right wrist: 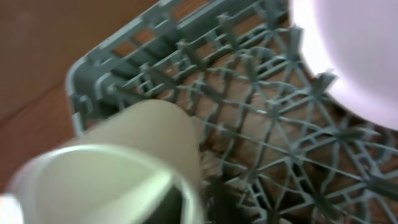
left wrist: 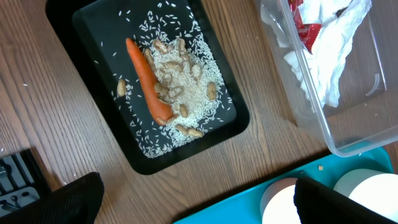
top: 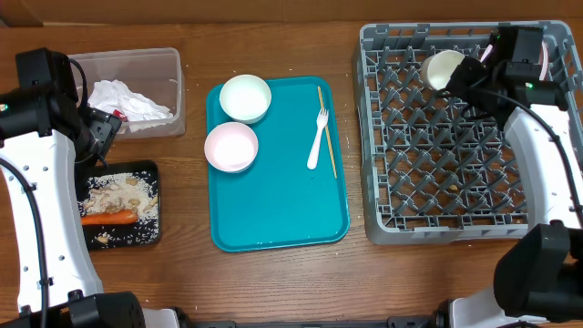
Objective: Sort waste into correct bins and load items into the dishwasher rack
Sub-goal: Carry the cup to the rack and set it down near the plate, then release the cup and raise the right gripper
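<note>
My right gripper (top: 466, 73) is shut on the small white cup (top: 444, 70) and holds it tilted over the far left part of the grey dishwasher rack (top: 455, 219). In the right wrist view the cup (right wrist: 118, 155) fills the lower left, with a finger (right wrist: 177, 202) inside its rim. My left gripper (left wrist: 199, 208) is open and empty above the black tray (left wrist: 93, 25). The carrot (left wrist: 149, 81) and rice lie in the black tray. Napkins (left wrist: 329, 56) and the red wrapper (left wrist: 305, 25) lie in the clear tub (top: 173, 64).
A white bowl, a pink bowl, the fork (top: 317, 141) and the chopstick (top: 326, 128) lie on the teal tray (top: 273, 219). A pale round dish (right wrist: 348, 56) stands in the rack close to the cup; my right arm hides it from overhead.
</note>
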Action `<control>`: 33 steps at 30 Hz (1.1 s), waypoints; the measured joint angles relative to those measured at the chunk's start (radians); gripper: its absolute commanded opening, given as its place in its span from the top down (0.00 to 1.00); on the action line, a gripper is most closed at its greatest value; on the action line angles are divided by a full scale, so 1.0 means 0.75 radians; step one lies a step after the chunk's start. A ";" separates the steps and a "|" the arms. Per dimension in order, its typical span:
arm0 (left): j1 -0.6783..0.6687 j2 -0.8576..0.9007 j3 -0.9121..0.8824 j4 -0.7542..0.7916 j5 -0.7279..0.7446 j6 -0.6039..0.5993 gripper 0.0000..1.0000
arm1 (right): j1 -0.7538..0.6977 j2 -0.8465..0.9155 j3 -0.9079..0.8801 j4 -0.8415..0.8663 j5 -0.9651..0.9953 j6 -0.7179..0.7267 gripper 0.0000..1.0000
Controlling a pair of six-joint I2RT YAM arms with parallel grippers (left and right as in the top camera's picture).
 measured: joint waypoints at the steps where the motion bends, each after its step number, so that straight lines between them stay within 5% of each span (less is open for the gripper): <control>1: 0.000 0.000 0.000 0.000 0.000 0.000 0.00 | -0.009 0.000 0.000 0.001 -0.028 0.004 0.28; 13: 0.000 0.000 0.000 0.000 0.000 0.000 0.00 | -0.067 0.000 0.000 -0.030 -0.196 0.052 0.35; 33: 0.000 0.000 0.000 0.000 0.000 0.000 0.00 | 0.281 0.009 0.000 -0.126 0.064 0.012 0.36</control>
